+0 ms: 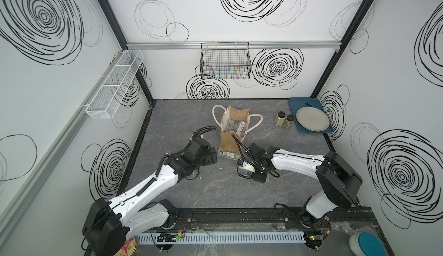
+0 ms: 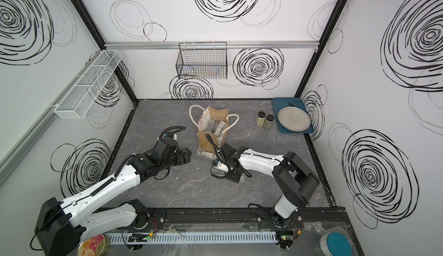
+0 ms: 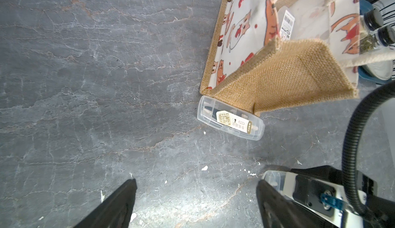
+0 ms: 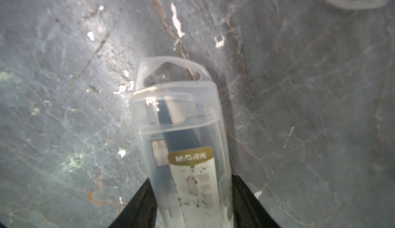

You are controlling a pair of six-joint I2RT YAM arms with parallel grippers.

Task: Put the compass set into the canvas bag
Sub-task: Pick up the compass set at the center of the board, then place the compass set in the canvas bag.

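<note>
The canvas bag (image 1: 229, 142) (image 2: 206, 139) stands open mid-table, burlap ends and cat-print sides (image 3: 277, 79), with clear cases (image 1: 239, 126) inside. One compass set (image 1: 227, 153) (image 3: 230, 121), a clear plastic case with a gold label, lies flat on the table against the bag's near end. My right gripper (image 4: 191, 178) (image 1: 247, 173) points down just in front of it, shut on a second compass set (image 4: 179, 130) with both fingers against the case's sides. My left gripper (image 3: 195, 183) (image 1: 213, 155) hovers left of the bag, open and holding nothing.
A teal tray (image 1: 293, 103) with a grey plate (image 1: 312, 118) sits at the back right, two spice jars (image 1: 285, 120) beside it. A black wire basket (image 1: 225, 61) hangs on the back wall, a white mesh basket (image 1: 115, 84) on the left wall.
</note>
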